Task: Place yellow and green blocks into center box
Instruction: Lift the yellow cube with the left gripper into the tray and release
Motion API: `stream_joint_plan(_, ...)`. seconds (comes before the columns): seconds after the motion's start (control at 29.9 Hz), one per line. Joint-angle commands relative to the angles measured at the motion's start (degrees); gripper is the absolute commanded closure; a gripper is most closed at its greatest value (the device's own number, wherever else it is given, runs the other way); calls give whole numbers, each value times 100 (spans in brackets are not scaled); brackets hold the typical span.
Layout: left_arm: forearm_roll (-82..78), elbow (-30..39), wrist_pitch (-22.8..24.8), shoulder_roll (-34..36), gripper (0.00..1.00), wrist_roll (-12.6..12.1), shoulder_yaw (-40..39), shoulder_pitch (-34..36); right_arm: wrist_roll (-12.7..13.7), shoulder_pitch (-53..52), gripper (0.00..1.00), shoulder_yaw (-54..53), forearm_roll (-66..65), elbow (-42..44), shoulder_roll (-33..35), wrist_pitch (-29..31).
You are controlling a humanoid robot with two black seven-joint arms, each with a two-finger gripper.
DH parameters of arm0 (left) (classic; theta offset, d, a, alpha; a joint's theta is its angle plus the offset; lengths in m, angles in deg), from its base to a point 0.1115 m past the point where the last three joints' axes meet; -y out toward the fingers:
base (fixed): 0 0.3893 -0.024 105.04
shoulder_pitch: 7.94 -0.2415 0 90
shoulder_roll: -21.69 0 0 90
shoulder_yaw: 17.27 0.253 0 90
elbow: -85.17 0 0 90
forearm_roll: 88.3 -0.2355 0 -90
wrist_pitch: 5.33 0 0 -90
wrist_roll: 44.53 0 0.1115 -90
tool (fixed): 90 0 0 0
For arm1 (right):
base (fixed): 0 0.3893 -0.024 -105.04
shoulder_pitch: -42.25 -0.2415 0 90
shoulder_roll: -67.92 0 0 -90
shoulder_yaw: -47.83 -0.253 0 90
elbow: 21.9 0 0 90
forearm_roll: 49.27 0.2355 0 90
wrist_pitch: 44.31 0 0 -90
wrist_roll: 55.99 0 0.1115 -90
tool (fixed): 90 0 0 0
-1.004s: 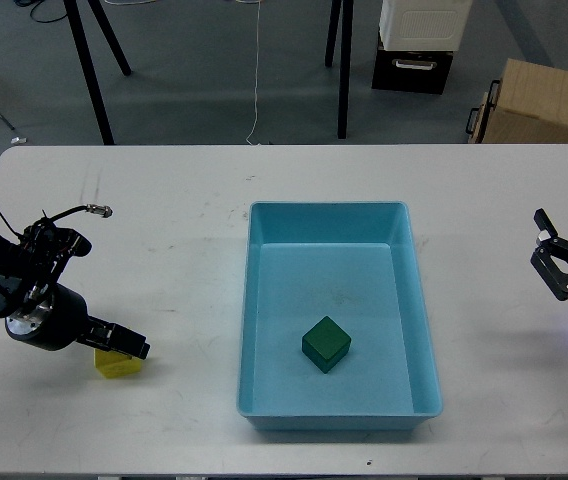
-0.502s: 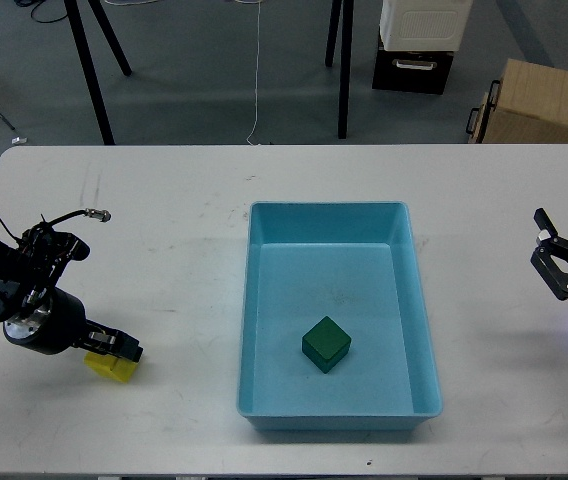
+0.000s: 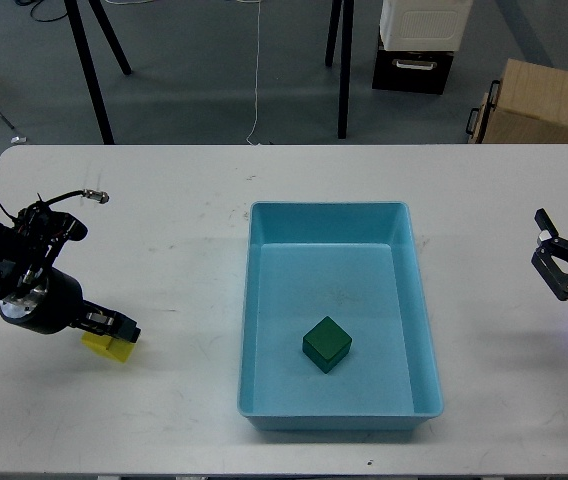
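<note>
Clearly the left gripper (image 3: 114,331) was the nearer 1 to the yellow block (image 3: 107,347): its fingers were closed on that block, low over the table (image 3: 164,250), well left of the blue box (image 3: 336,310). So the carry ran rightward. The green block (image 3: 326,344) already sat inside the box. The right gripper (image 3: 554,262) stood open at the far right edge.

1. A lab or workshop room: grey concrete floor (image 3: 214,60) beyond a white work surface (image 3: 164,200).
2. At 12 o'clock, black tripod legs (image 3: 89,70) and a hanging cable (image 3: 257,70).
3. At 1 o'clock, stacked equipment cases (image 3: 419,40) and a wooden cabinet (image 3: 539,100).
</note>
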Motion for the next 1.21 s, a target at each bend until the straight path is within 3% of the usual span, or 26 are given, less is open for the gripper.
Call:
stream_joint_plan(0.0,302,212,28,-66,96,189,-240,902,0,0,0,-25,0,1,8,-7)
stream_joint_plan(0.13,1172,221,28,-898,95,426,-285,1623,-9,0,0,-34,0,1,8,-7)
stream_joint_plan(0.27,1446,177,28,-1988,94,576,-268,1651,-9,0,0,-87,0,1,8,-7)
stream_joint_plan(0.54,1446,54,-179,-2755,68,603,-223,817,0,70,0,-148,0,1,8,-7)
stream_joint_plan(0.67,1464,-25,-197,-2791,47,646,-241,553,-9,61,0,-140,0,-8,-1,-7)
stream_joint_plan(0.7,1464,-34,-206,-2791,33,690,-241,491,-9,70,0,-140,0,-17,-1,-7)
stream_joint_plan(0.74,1464,-34,-206,-2782,11,734,-250,473,-9,70,0,-140,0,-17,-1,-7)
stream_joint_plan(0.77,1473,-26,-206,-2782,0,761,-250,464,-9,70,0,-140,0,-17,8,-7)
stream_joint_plan(1.17,1911,-183,-513,-2396,0,814,-451,631,-9,131,0,-140,0,-70,8,-7)
